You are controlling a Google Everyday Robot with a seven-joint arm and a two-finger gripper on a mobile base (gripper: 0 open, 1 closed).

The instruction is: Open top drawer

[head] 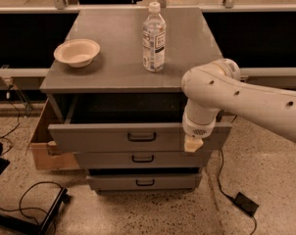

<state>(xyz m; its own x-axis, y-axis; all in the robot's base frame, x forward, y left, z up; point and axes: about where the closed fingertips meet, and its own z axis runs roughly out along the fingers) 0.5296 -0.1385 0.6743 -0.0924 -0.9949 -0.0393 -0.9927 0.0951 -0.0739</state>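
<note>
Top drawer [104, 137] stood partly pulled out of the grey cabinet [113, 62]. Its front sat forward of the two drawers under it, and a dark gap showed between that front and the cabinet top. Its black bar handle [141, 137] was mid-front with nothing on it.

Gripper [193, 143] pointed down at the right end of the top drawer's front, overlapping the lower edge, well right of the handle. It was partly open and closing; couldn't tell whether it touched the panel. The white arm [236, 94] came in from the right, with its elbow over the cabinet's front right corner.

Middle drawer [104, 158] looked closed. Bottom drawer [113, 182] was closed, with a dark slot above it.

On the cabinet top:
- A pale bowl [77, 52] sat upright at the left.
- A clear water bottle [154, 37] with a white cap stood near the centre, well apart from the bowl.

On the floor:
- An open cardboard box [42, 151] sat against the cabinet's left side.
- A black power brick [246, 203] on a cable lay at lower right.
- A black unit [35, 218] with looped cables sat at lower left.
</note>
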